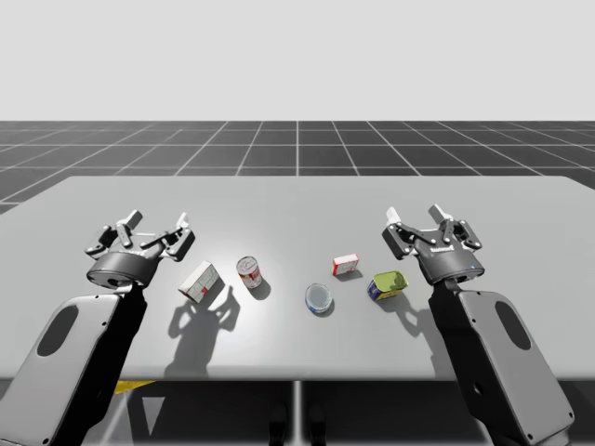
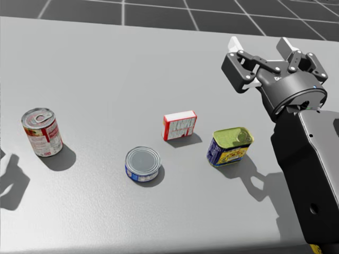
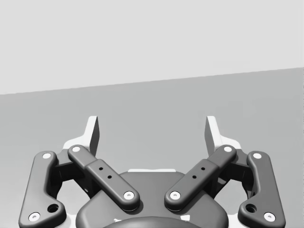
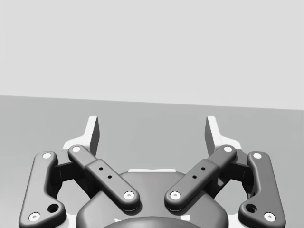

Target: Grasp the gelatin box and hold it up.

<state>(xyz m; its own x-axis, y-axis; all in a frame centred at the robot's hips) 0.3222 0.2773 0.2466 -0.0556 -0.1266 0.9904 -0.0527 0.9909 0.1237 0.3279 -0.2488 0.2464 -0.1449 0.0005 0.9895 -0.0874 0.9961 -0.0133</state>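
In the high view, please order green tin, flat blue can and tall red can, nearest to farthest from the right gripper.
1. green tin, right side, by my right gripper.
2. flat blue can, mid-table.
3. tall red can, toward my left.

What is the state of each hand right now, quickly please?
Left hand: open, holding nothing.
Right hand: open, holding nothing.
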